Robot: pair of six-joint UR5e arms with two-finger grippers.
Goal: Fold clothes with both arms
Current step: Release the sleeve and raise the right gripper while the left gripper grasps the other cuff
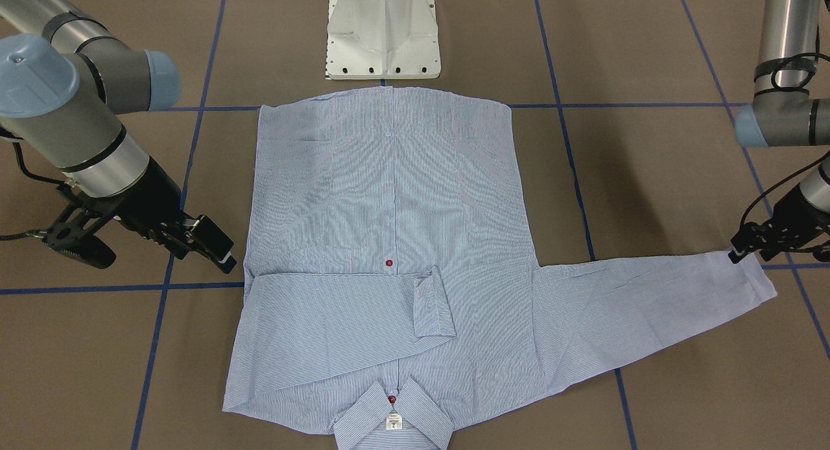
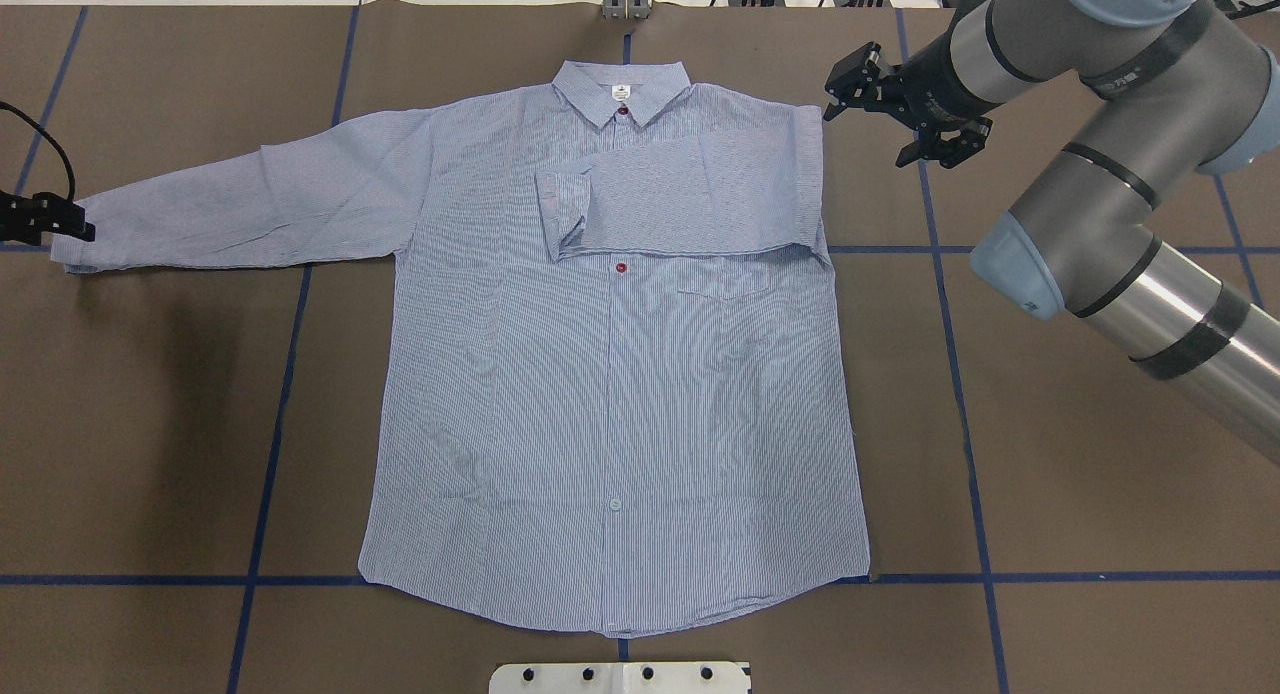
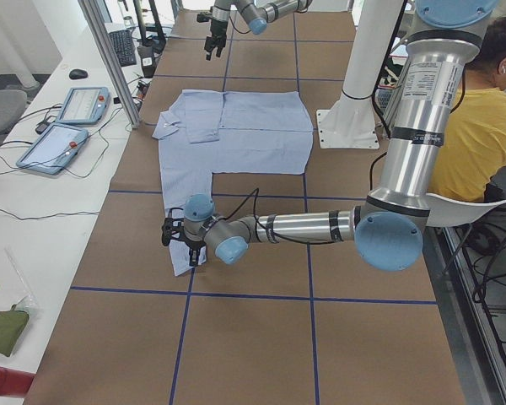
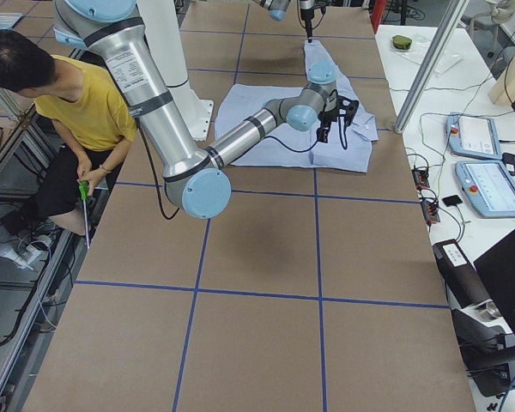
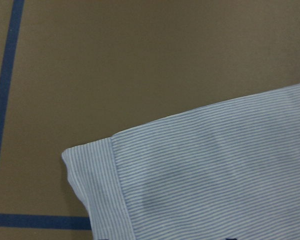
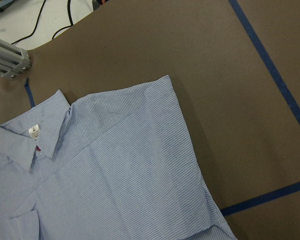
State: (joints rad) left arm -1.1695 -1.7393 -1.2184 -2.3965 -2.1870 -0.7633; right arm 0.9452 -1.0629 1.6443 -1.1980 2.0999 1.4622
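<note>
1. Shirt (image 2: 610, 394) lies flat on the bench (image 2: 1050, 474), front up. One sleeve is folded across the chest, just beside the right claw (image 2: 875, 124), which is spread and empty.
2. Left claw (image 2: 60, 222) sits at the outstretched cuff; can't tell if it's pinching. Likely staged to fold that sleeve inward.

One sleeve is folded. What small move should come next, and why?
Probably the left gripper closes on the outstretched sleeve's cuff and lifts it. It sits at that cuff, while the other sleeve already lies folded across the shirt.
</note>
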